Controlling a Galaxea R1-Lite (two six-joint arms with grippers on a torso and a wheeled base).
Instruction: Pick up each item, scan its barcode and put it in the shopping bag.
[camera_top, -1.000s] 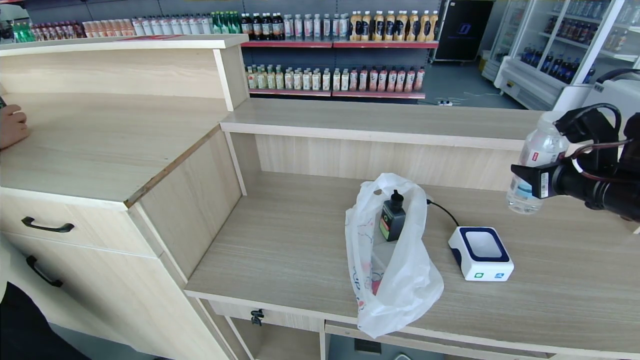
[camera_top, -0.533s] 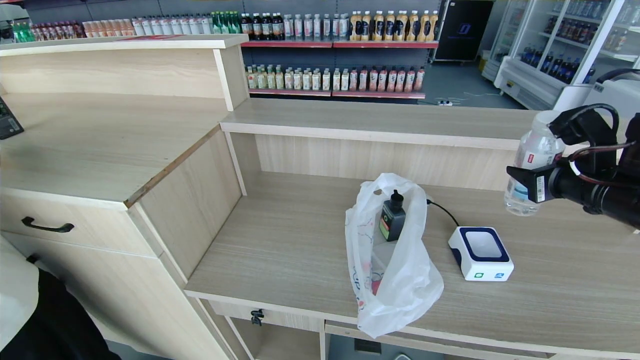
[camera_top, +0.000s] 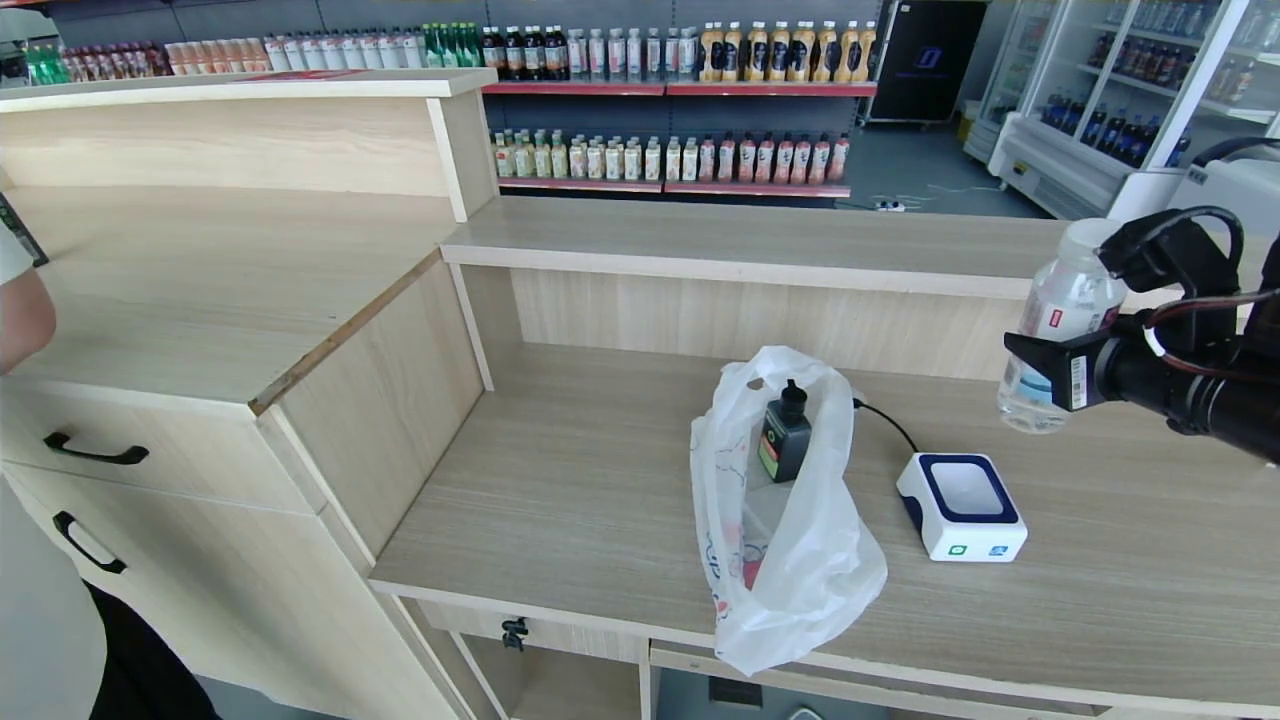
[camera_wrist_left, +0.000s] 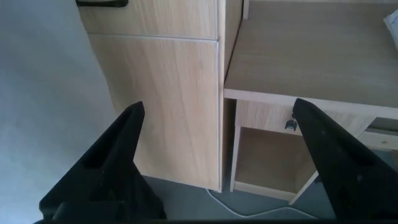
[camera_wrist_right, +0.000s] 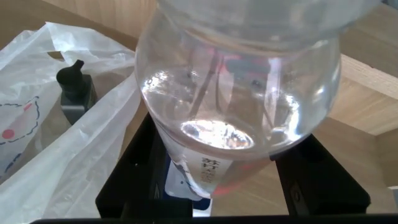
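One shift since a second ago: the water bottle (camera_top: 1062, 300) in my right tool (camera_top: 1055, 362) is now sitting slightly further left, nearer the scanner (camera_top: 962, 505). My right tool is clamping the bottle around its lower body and holding it nearly upright above the counter (camera_top: 600, 480), right of the scanner and apart from it. The shopping bag (camera_top: 800, 560) is lying open just left of the scanner, with a dark bottle (camera_top: 785, 440) inside. My left tool (camera_wrist_left: 224, 162) is held well above counter height, facing the cabinet front, fingers spread wide.
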